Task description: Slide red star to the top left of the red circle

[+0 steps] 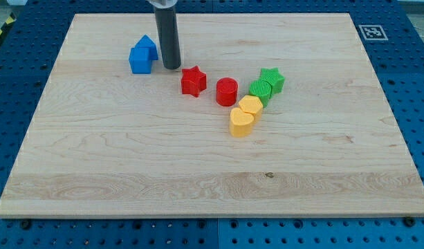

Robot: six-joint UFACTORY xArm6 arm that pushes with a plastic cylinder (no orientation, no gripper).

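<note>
Approach step in hand: my tip (171,67) rests at ten o'clock of the red star (193,80), apart, beside blue blocks (142,55). End effector a bare rod, holding nothing. Star just left of red circle (226,91) on the bench (128,159). Next: circle round to five o'clock of star, nudge up-left. No readable writing; only a square marker (372,32).

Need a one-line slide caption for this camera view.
My tip rests beside the blue blocks, up-left of the red star, which sits left of the red circle.
</note>
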